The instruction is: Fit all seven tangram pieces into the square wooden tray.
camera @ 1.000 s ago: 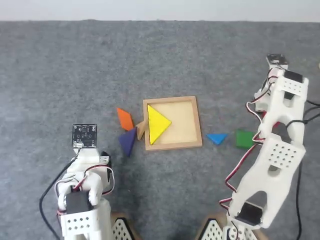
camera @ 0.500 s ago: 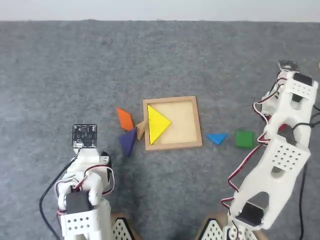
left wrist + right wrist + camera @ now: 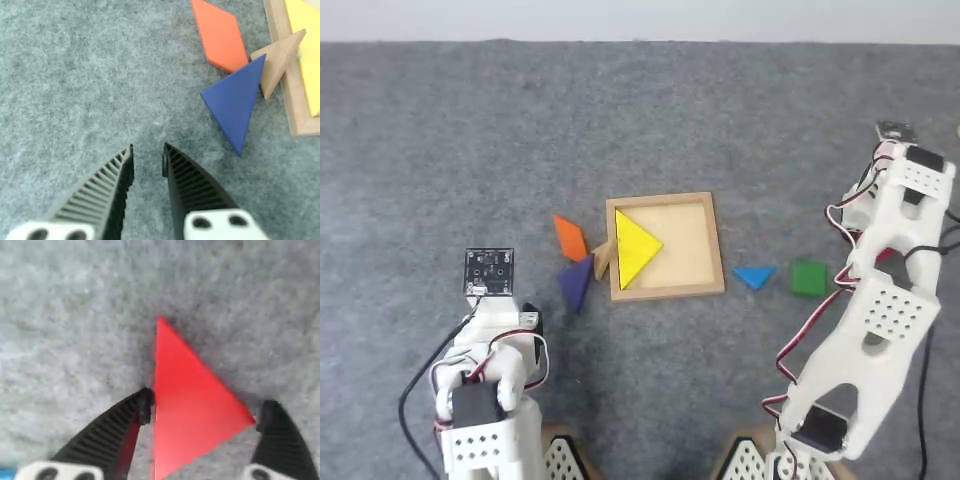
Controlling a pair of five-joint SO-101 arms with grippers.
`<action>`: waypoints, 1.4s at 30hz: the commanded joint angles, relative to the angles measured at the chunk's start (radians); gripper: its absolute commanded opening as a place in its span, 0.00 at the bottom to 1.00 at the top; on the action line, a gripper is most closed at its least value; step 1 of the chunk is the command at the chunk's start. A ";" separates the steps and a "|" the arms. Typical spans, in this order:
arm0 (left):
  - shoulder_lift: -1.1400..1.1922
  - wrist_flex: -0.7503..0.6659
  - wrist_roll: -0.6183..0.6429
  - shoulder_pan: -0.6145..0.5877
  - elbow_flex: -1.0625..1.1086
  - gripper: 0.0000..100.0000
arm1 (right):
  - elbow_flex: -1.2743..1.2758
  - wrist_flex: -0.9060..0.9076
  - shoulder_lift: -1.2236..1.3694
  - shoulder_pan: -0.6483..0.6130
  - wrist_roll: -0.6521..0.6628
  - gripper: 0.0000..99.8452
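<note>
At the bench's point(image 3: 440, 130) near left, the left claw point(image 3: 147, 146) hangs just above the grey surface, fingers a narrow gap apart with nothing between them, seemingly parked while the other arm works. Next come three loose pieces in a cluster: an orange piece point(image 3: 570, 238), a navy triangle point(image 3: 576, 282), and a tan triangle point(image 3: 602, 260) whose tip leans on the tray's point(image 3: 665, 292) left rim. In the tray, a yellow triangle point(image 3: 635, 247) lies against that same side, leaving room for the rest. Right of the tray sit a blue triangle point(image 3: 754, 276) and a green square point(image 3: 808, 277). At far right, the right claw point(image 3: 205, 406) is spread wide, straddling a flat red triangle point(image 3: 185, 390), likely for a pick-up.
</note>
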 commanded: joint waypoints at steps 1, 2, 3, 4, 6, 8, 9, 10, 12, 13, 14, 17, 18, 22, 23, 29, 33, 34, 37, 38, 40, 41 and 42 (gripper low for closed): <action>-0.020 0.003 -0.002 -0.006 -0.013 0.09 | -0.012 -0.004 0.005 -0.001 -0.009 0.22; -0.020 0.003 -0.002 -0.006 -0.013 0.09 | -0.012 0.002 0.005 -0.001 -0.011 0.20; -0.020 0.003 -0.002 -0.006 -0.013 0.09 | -0.012 0.005 0.005 -0.001 -0.011 0.19; -0.020 0.003 -0.002 -0.006 -0.013 0.09 | -0.012 0.005 0.005 -0.001 -0.011 0.19; -0.020 0.003 -0.002 -0.006 -0.013 0.09 | -0.012 0.002 0.005 0.002 -0.011 0.19; -0.020 0.003 -0.002 -0.006 -0.013 0.09 | -0.012 0.001 0.007 0.004 -0.012 0.19; -0.020 0.003 -0.002 -0.006 -0.013 0.09 | -0.012 0.001 0.007 0.004 -0.012 0.19; -0.020 0.003 -0.002 -0.006 -0.013 0.09 | -0.012 0.001 0.007 0.004 -0.012 0.19; -0.020 0.003 -0.002 -0.006 -0.013 0.09 | -0.012 0.002 0.005 0.001 -0.012 0.19; -0.020 0.003 -0.002 -0.006 -0.013 0.09 | -0.014 0.005 0.004 0.001 -0.012 0.19; -0.020 0.003 -0.002 -0.006 -0.013 0.09 | -0.014 0.007 -0.001 -0.001 -0.012 0.19; -0.020 0.003 -0.002 -0.006 -0.013 0.09 | -0.014 0.035 -0.044 -0.001 -0.021 0.19; -0.020 0.003 -0.002 -0.006 -0.013 0.09 | -0.014 0.047 -0.065 -0.001 -0.026 0.19; -0.020 0.003 -0.002 -0.006 -0.013 0.09 | -0.014 0.081 -0.142 -0.019 -0.029 0.19; -0.020 0.003 -0.002 -0.006 -0.013 0.09 | -0.014 0.091 -0.157 -0.025 -0.029 0.19; -0.020 0.003 -0.002 -0.006 -0.013 0.09 | -0.014 0.130 -0.226 -0.073 -0.029 0.19; -0.020 0.003 -0.002 -0.006 -0.013 0.09 | -0.014 0.163 -0.285 -0.142 -0.023 0.19; -0.020 0.003 -0.002 -0.006 -0.013 0.09 | -0.014 0.173 -0.303 -0.166 -0.021 0.19; -0.020 0.003 -0.002 -0.006 -0.013 0.09 | -0.014 0.205 -0.355 -0.243 0.015 0.19; -0.020 0.003 -0.002 -0.006 -0.013 0.09 | -0.014 0.219 -0.371 -0.268 0.020 0.19; -0.020 0.003 -0.002 -0.006 -0.013 0.09 | -0.014 0.246 -0.401 -0.312 0.018 0.19; -0.020 0.003 -0.002 -0.006 -0.013 0.09 | -0.012 0.263 -0.417 -0.332 0.021 0.19; -0.020 0.003 -0.002 -0.006 -0.013 0.09 | -0.012 0.280 -0.429 -0.351 0.023 0.19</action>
